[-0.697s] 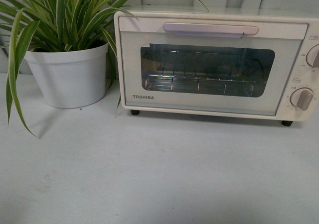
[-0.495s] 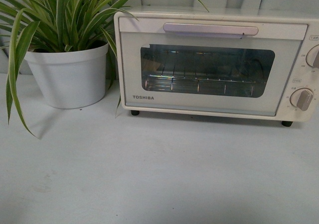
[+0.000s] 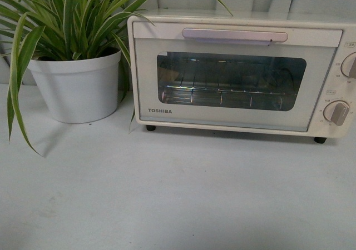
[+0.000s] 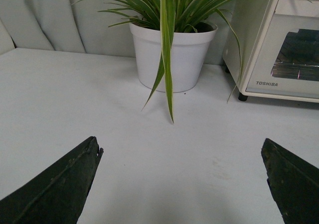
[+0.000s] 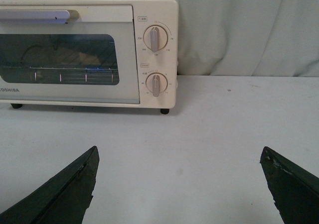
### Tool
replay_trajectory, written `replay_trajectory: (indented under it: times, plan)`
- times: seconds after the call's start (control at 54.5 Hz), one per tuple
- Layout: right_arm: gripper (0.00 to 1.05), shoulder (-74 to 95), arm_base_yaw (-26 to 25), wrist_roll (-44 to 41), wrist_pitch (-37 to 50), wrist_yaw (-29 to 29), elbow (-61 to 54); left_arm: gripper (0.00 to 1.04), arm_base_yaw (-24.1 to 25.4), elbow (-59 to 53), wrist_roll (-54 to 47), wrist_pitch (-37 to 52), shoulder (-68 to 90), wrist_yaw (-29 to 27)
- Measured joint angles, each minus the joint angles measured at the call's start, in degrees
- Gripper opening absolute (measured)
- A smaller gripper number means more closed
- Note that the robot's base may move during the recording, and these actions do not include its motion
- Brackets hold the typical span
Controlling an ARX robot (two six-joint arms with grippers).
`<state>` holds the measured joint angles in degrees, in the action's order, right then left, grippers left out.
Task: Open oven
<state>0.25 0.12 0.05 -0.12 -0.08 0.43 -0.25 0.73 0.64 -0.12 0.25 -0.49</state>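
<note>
The cream-white TOSHIBA oven [image 3: 233, 72] stands at the back right of the table, its glass door shut. Its silver bar handle [image 3: 235, 35] runs along the door's top. A wire rack [image 3: 222, 94] shows through the window. Two round knobs [image 3: 337, 112] sit on its right side. The oven also shows in the left wrist view [image 4: 279, 45] and the right wrist view [image 5: 89, 50]. My left gripper [image 4: 182, 149] is open and empty above the bare table, well short of the oven. My right gripper [image 5: 179, 154] is open and empty in front of the oven's knobs [image 5: 155, 84]. Neither arm shows in the front view.
A white pot [image 3: 78, 86] with a long-leaved green plant [image 3: 67, 16] stands left of the oven, leaves drooping over the table; it also shows in the left wrist view [image 4: 172, 55]. A pale curtain [image 5: 249, 30] hangs behind. The white table [image 3: 178, 194] stretches in front.
The front view has shifted slightly, so the oven and pot sit a few pixels lower. Nothing on the table has moved.
</note>
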Motion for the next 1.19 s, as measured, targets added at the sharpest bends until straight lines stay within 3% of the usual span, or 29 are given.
replay_trajectory:
  times: [0.073,0.183,0.367,0.569,0.844,1.193]
  plan:
    - [0.95,0.0,0.0,0.0,0.0,0.0,0.0,0.98,-1.51,0.83,6.19,-3.96,2.21,-4.13]
    - [0.95,-0.02,0.0,0.0,0.0,0.0,0.0,0.98,-3.89,1.97,14.47,-4.02,6.91,-4.46]
    - [0.95,-0.02,0.0,0.0,0.0,0.0,0.0,0.98,-14.43,9.25,36.79,10.84,32.85,-5.14]
    - [0.95,-0.02,0.0,0.0,0.0,0.02,0.0,0.98,-23.3,17.0,52.17,26.6,61.09,-4.9]
    - [0.95,-0.02,0.0,0.0,0.0,0.0,0.0,0.98,-29.88,26.4,59.41,32.3,80.26,-5.35]
    - [0.95,-0.02,0.0,0.0,0.0,0.0,0.0,0.98,-33.03,33.22,61.88,33.07,90.18,-6.05]
